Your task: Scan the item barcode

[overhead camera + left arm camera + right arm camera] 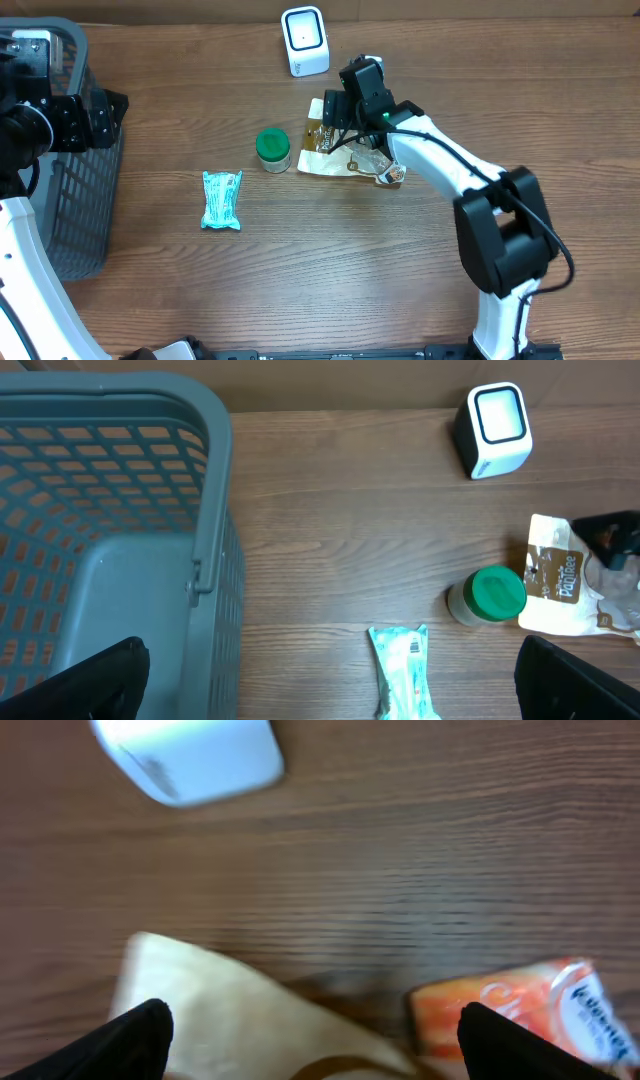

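Now the right tool (320, 1045), jaws wide apart, should settle squarely over the brown pouch (325, 162) beneath before closing.

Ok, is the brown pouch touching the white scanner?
Apart. The overhead view shows bare table between the brown pouch and the white scanner.

1. My tabletop (330, 270) reads as brown wood grain.
2. Basket (95, 190): grey-blue, slotted lattice.
3. Scanner (305, 41): white, dark-rimmed face.
4. Jar (272, 150): green lid.
5. Sachet (221, 200): mint with white print.
6. Pouch (325, 160): cream and brown.
7. Packet (520, 1015): orange and white.
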`<act>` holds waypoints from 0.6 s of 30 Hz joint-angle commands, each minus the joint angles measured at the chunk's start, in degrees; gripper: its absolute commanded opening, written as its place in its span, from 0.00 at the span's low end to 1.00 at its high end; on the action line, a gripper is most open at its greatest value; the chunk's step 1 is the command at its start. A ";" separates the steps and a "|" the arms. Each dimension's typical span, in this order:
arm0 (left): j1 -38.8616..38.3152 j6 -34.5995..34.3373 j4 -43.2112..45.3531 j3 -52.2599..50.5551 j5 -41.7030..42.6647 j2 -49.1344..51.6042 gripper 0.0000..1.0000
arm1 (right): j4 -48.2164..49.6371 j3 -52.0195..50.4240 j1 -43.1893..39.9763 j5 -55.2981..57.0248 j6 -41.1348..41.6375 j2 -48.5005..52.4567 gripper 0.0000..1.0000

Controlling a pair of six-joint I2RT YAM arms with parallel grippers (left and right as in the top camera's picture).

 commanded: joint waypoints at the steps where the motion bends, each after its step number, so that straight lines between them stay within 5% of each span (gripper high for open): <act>1: 0.07 1.09 0.02 -0.26 0.98 0.26 1.00 | -0.17 0.35 -0.13 2.38 -8.28 0.83 0.93; 18: 0.07 1.09 0.02 -0.26 0.98 0.26 1.00 | -22.21 0.35 -0.70 -18.29 -17.64 0.83 0.93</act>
